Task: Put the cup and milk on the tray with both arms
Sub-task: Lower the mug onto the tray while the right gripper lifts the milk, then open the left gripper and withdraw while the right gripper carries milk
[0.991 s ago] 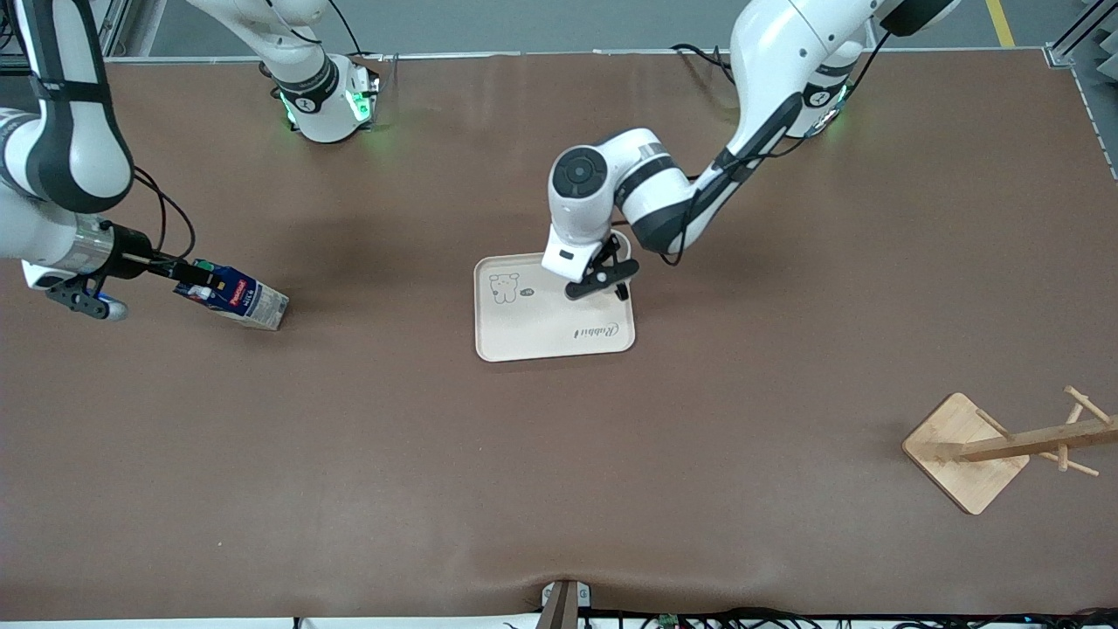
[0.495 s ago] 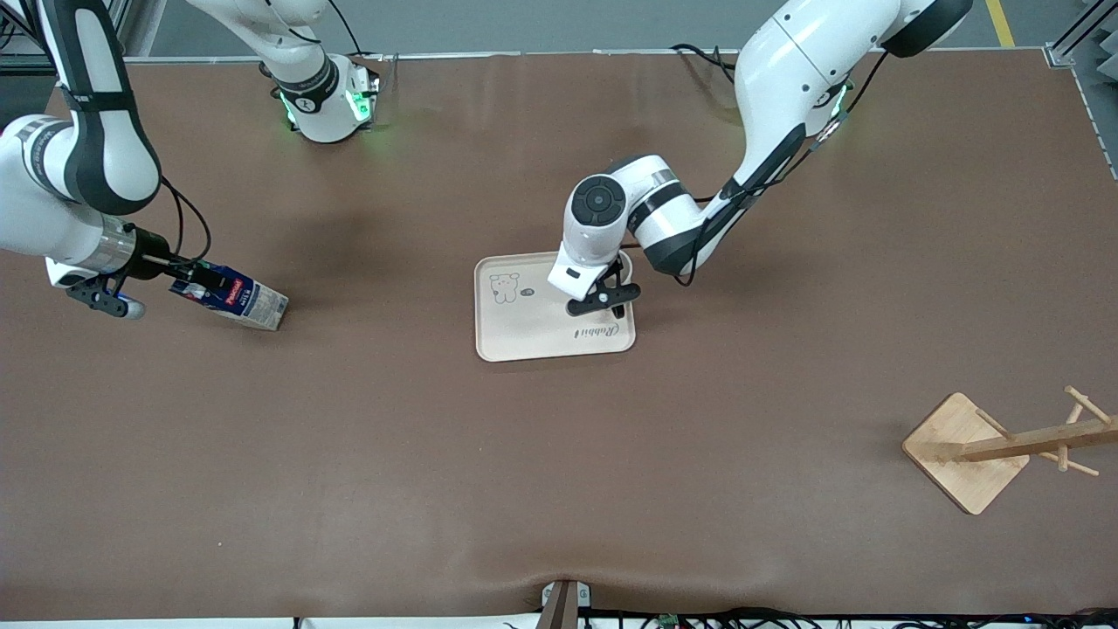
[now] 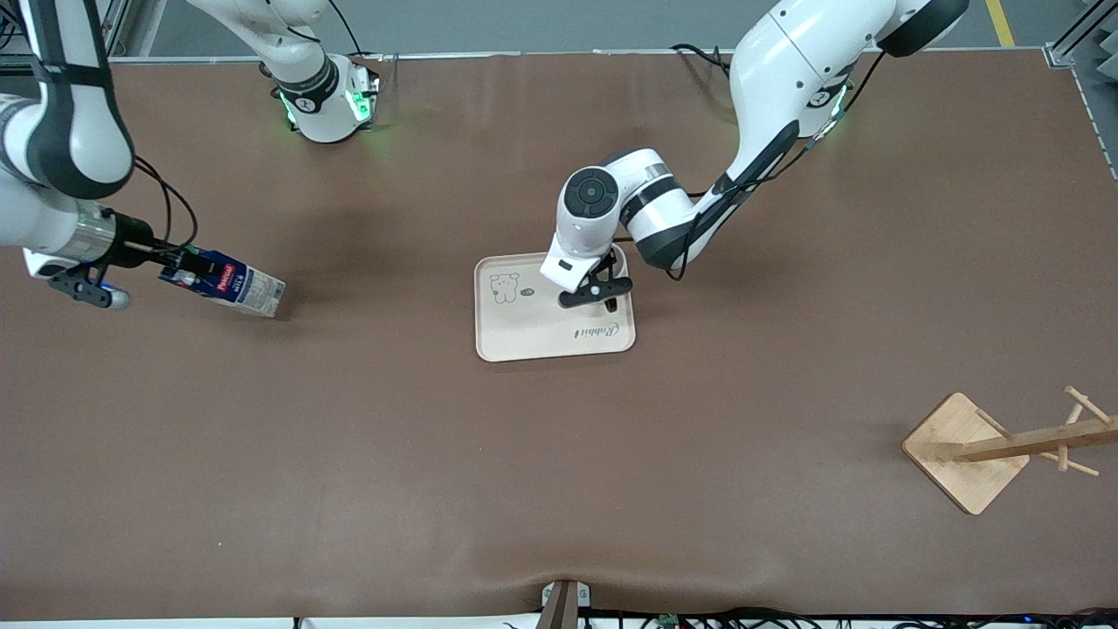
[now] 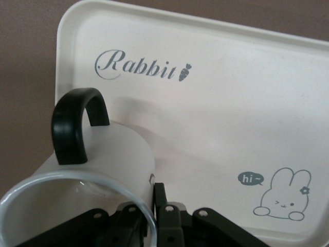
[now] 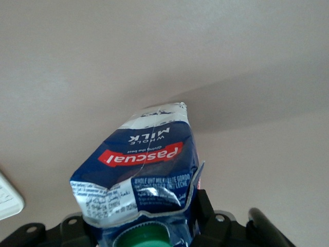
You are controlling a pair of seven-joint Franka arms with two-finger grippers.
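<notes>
Cup [image 4: 97, 170] plain only in left wrist view

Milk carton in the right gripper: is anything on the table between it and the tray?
Nothing visible. Between the dark-blue milk carton in the right gripper and the cream rectangular tray lies only bare brown table.

Brown table [image 3: 559, 454]: tray [image 3: 524, 336] mid-table, wooden rack [image 3: 965, 452] on left arm's side.
</notes>
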